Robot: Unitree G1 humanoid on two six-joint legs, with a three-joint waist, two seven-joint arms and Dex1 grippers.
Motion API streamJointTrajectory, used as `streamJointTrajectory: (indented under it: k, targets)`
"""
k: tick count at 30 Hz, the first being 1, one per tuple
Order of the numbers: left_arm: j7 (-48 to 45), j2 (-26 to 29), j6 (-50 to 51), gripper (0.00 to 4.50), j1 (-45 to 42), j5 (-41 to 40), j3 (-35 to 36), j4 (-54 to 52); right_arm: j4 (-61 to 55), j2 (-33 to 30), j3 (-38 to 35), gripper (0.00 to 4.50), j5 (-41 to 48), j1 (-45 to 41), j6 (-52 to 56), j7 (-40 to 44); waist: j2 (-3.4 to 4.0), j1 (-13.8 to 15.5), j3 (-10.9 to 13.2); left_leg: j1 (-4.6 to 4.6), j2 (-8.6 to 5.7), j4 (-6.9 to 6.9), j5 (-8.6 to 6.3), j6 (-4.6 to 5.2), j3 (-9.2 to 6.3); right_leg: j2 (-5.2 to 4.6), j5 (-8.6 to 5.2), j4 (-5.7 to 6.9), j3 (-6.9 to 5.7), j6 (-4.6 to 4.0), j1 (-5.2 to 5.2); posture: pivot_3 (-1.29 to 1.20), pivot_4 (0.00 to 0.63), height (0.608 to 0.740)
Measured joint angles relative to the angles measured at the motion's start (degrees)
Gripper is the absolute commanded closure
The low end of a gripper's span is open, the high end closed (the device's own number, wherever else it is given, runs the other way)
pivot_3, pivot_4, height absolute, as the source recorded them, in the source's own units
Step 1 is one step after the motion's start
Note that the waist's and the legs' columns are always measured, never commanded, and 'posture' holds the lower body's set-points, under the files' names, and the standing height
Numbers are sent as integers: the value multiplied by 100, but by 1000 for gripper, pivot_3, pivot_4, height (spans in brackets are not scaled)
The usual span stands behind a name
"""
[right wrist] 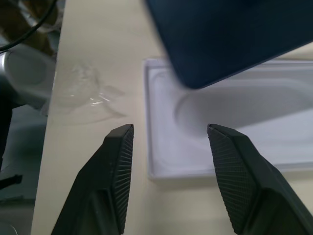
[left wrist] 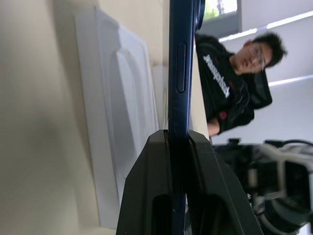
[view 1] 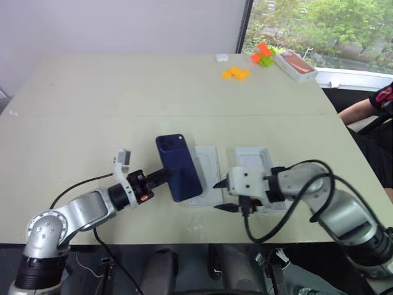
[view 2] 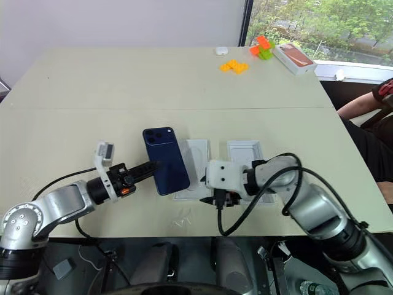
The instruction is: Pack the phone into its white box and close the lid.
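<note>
Since the phone [view 1: 178, 167] is a slim, rigid slab with a glossy dark blue back, it is judged moderately heavy for its size, slippery on its faces and liable to damage if dropped flat onto the bench [view 1: 123, 98]. The left claw [view 1: 161, 176] is closed on its long edge, the fingers [left wrist: 195, 191] pinching both faces near mid-length; the phone is carried clear of the bench, camera bump at the far end, overhanging a white piece [view 1: 206, 174] with an oval recess. The hold sits near the phone's middle, so a slow tilt or slip is less of a risk. A grip across both long edges would be judged steadier.

The right claw [view 1: 222, 196] stands open and empty, just off the phone's near corner, above the near edge of the white piece and beside a scrap of clear film [right wrist: 88, 95] on the bench.

A second white tray-like piece [view 1: 255, 166] lies just right of the first. The right arm covers its near part, and whether it is the white box or the lid cannot be told. No tan interior is seen anywhere. An orange-topped box [view 1: 296, 64] and coloured blocks [view 1: 236, 73] lie well apart at the far corner. A person [left wrist: 230, 83] sits beyond the right side, partly cut off.
</note>
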Motion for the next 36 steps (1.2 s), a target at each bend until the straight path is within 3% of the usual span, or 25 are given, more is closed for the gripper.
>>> streamJointTrajectory:
  k: [11,36]
  targets:
    - [560,-324,488,4500,-961,-3,-469,674,385,-109,-102,1895,107,-26,-138,-279,1,9,0,2,-2,8,0,0,0,0,5,12,0,-6,2,0,150,740]
    - [1015,-657,1169,4500,-1490,1,-748,1456,558,-131,-60,1895,11,-76,-248,-478,1,14,0,2,-5,12,1,-2,-3,-4,6,20,4,-5,0,0,150,740]
